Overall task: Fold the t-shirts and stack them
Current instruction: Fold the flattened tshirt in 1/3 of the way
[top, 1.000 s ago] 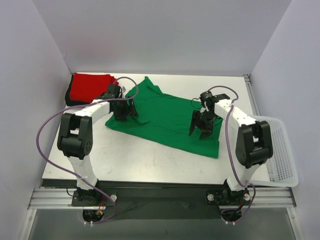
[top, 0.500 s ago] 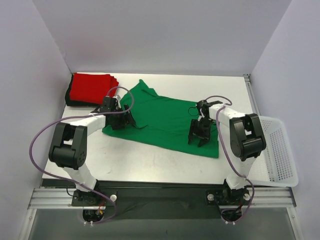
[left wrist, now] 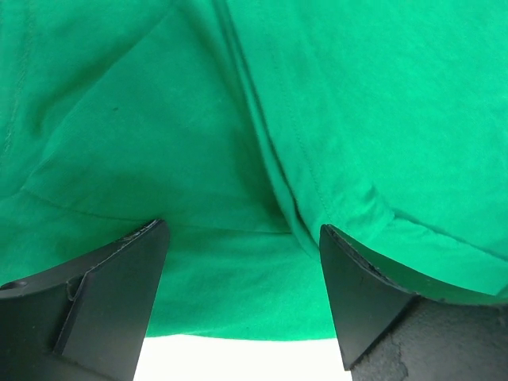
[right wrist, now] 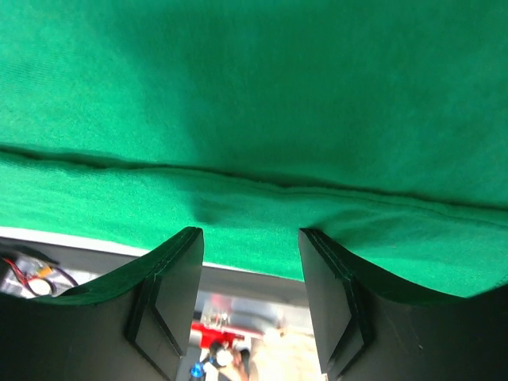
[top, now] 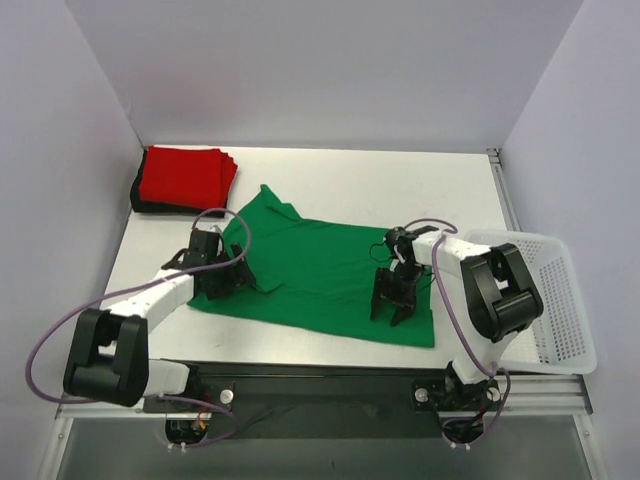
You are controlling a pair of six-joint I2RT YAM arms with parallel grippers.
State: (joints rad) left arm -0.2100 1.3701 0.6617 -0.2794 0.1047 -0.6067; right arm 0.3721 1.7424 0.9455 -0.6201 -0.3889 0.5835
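Observation:
A bright green t-shirt [top: 315, 265] lies spread out and a little rumpled across the middle of the table. My left gripper [top: 225, 280] rests on its left part, open, with a raised fold [left wrist: 278, 151] running between the wide-apart fingers [left wrist: 119, 294]. My right gripper [top: 392, 305] stands on the shirt's near right hem [right wrist: 262, 214], also open, its fingertips touching the fabric with nothing pinched between them. A folded red t-shirt [top: 185, 175] lies on a folded black one [top: 138, 198] at the back left corner.
A white mesh basket [top: 565, 300] hangs off the table's right edge next to the right arm. The table's near edge [top: 300, 350] runs just below the green shirt's hem. White walls close in the back and both sides.
Both grippers moved toward the near edge and the green shirt slid that way with them. The left gripper's fingers spread a little wider.

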